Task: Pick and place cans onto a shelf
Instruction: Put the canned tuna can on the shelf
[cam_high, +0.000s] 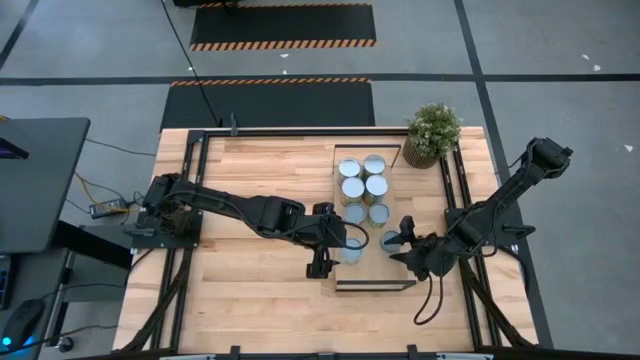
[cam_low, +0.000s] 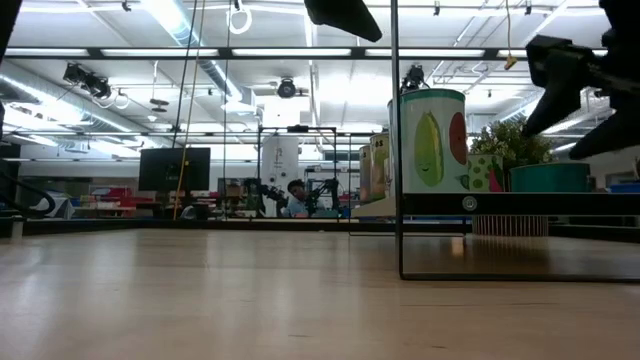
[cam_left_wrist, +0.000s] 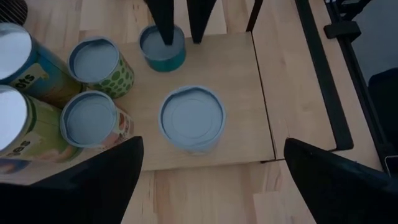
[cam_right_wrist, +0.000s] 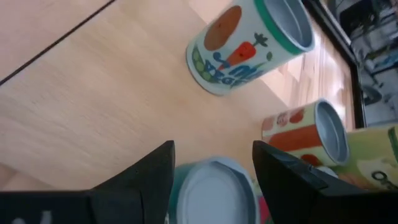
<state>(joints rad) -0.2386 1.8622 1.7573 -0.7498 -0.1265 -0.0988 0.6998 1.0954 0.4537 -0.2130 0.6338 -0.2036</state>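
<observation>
- Left pincer (cam_high: 334, 252) hangs spread wide above one round, pale-lidded can (cam_left_wrist: 192, 119) on the smooth light-wood shelf (cam_high: 350, 283).
- Right pincer (cam_high: 401, 243) straddles a teal can (cam_high: 391, 240); grip cannot be told.
- Six more cans (cam_high: 363, 186) stand paired beside a potted plant (cam_high: 431, 134) on the same shelf.

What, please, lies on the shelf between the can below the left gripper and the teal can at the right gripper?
Only bare shelf separates the near can from the teal can, shown in the left wrist view.
</observation>
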